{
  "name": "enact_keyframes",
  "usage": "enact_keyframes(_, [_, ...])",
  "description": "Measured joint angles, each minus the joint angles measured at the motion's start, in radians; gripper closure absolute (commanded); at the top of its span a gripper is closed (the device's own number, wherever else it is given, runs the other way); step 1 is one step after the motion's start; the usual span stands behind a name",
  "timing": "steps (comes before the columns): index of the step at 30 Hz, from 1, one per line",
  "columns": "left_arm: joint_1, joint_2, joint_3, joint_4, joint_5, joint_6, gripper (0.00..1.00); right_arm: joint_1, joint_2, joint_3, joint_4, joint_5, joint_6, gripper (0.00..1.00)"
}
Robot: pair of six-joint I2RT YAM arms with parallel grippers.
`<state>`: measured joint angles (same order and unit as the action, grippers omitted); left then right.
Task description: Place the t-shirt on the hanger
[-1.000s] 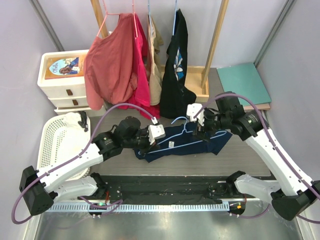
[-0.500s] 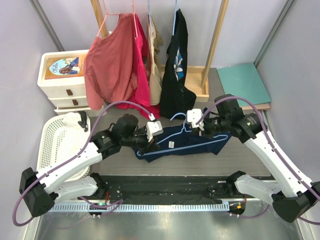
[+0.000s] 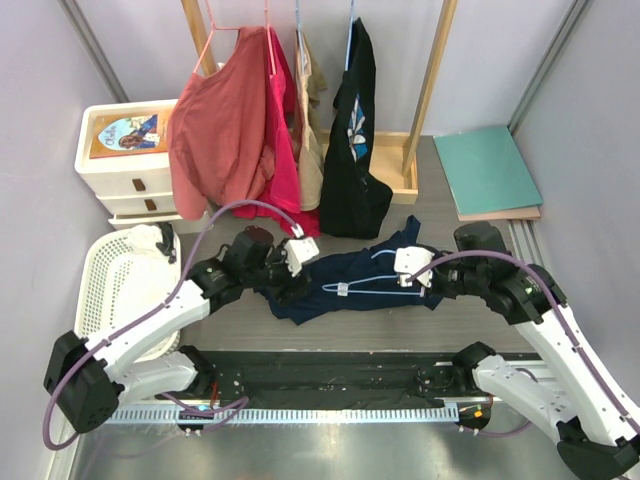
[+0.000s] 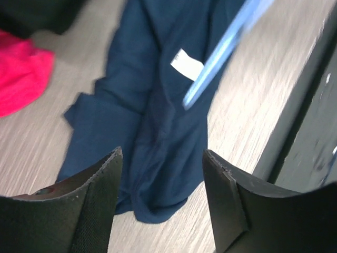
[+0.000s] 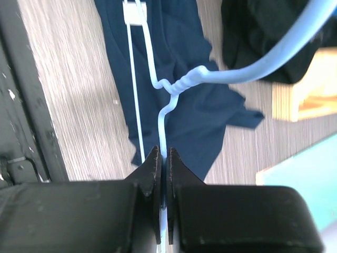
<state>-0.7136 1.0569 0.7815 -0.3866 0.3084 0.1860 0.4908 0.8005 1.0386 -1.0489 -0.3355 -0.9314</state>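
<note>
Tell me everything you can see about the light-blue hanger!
The hanger is thin, light-blue wire, bent into a triangle with a twisted neck and a curved hook on top. It looks smooth and stiff. The right gripper pinches one wire side just below the neck, its jaws shut tight on it. The rest stretches out over the dark navy t-shirt, its far end near the shirt's small white tag. Nothing else holds it.

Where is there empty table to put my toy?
Bare table shows between the t-shirt and the black rail, and between the t-shirt and the teal board. Crowded: around the hanger, and under the hanging shirts.
</note>
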Motion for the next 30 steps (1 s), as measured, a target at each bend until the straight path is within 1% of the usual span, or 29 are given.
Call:
enact_keyframes(2, [-0.019,0.031,-0.014,0.006,0.007,0.055,0.34,0.0,-0.008,-0.021,-0.006,0.032,0.001,0.99])
enact_keyframes(3, [-0.027,0.053,-0.016,0.008,0.01,0.079,0.32,0.0,-0.008,-0.033,-0.004,0.045,0.001,0.99])
enact_keyframes(8, [-0.042,0.175,-0.015,0.03,0.003,0.157,0.31,0.0,0.032,-0.079,0.039,0.088,0.002,0.99])
enact_keyframes(11, [-0.044,0.213,-0.014,0.037,-0.004,0.188,0.31,-0.002,0.071,-0.102,0.102,0.098,0.0,0.99])
enact_keyframes(16, [-0.043,0.26,0.005,0.04,-0.011,0.22,0.35,-0.004,0.099,-0.106,0.158,0.085,-0.012,0.99])
enact_keyframes(20, [-0.042,0.282,0.008,0.05,-0.011,0.24,0.53,-0.006,0.13,-0.106,0.192,0.061,-0.023,0.99])
enact_keyframes(21, [-0.041,0.287,0.008,0.055,-0.012,0.244,0.64,-0.008,0.138,-0.105,0.196,0.054,-0.027,0.99])
enact_keyframes(22, [-0.039,0.293,0.009,0.058,-0.013,0.248,0.69,-0.01,0.145,-0.105,0.2,0.047,-0.033,0.99])
enact_keyframes(23, [-0.037,0.299,0.011,0.061,-0.014,0.251,0.79,-0.011,0.151,-0.105,0.204,0.038,-0.04,0.99])
enact_keyframes(25, [-0.031,0.307,0.017,0.061,-0.014,0.262,0.84,-0.016,0.166,-0.105,0.212,0.023,-0.055,0.99])
enact_keyframes(27, [-0.016,0.31,0.024,0.061,-0.013,0.272,0.92,-0.027,0.182,-0.105,0.22,0.003,-0.069,0.99])
enact_keyframes(30, [0.003,0.312,0.04,0.059,-0.007,0.278,0.99,-0.046,0.206,-0.105,0.245,-0.023,-0.088,0.99])
